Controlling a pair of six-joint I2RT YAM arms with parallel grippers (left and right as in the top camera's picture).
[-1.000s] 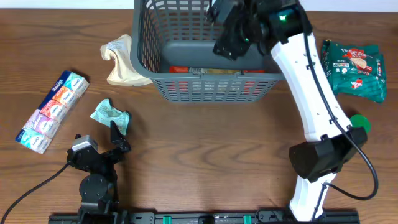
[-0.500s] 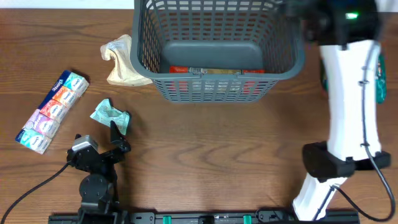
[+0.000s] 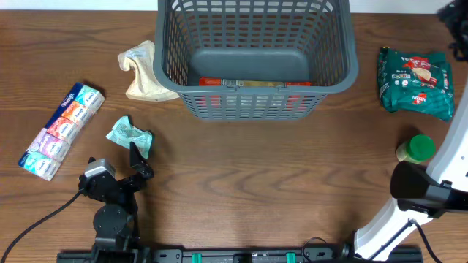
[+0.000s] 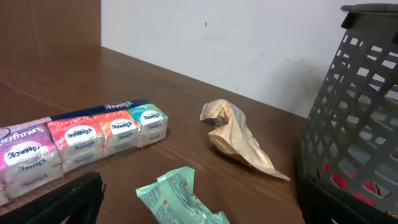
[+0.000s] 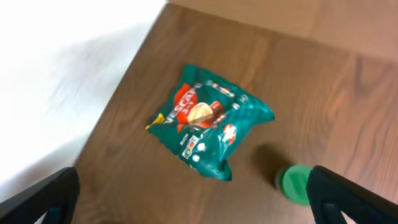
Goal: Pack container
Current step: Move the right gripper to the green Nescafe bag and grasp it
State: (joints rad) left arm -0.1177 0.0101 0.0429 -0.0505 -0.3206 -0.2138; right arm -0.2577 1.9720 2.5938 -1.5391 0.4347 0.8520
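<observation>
Two pincers show, and both are empty. The right pincer (image 5: pixel 193 202) hangs high over the green bag (image 5: pixel 208 127). Its fingers are spread wide with nothing between them. The left pincer (image 3: pixel 139 161) rests at 7 o'clock on the tabletop (image 3: pixel 256 186), fingers apart too, holding nothing. The basket (image 3: pixel 256 102) sits at 12 o'clock, with a red pack (image 3: pixel 212 82) (seen through the slots) on its floor.

I think the job now is to pick up the green bag at 2 o'clock. To do it well, come straight down over the middle of the bag. Turn so the fingers go across its short side. Squeeze softly, since it looks puffy and may slip. Mind the bottle (image 5: pixel 297 183) near the bag at 4 o'clock, so it does not get knocked. Then lift high enough to clear the basket's rim before letting go. The tissues (image 3: pixel 61 130), a wrapper (image 3: pixel 129 134) and a tan bag (image 3: pixel 142 73) wait from 9 to 11 o'clock.
</observation>
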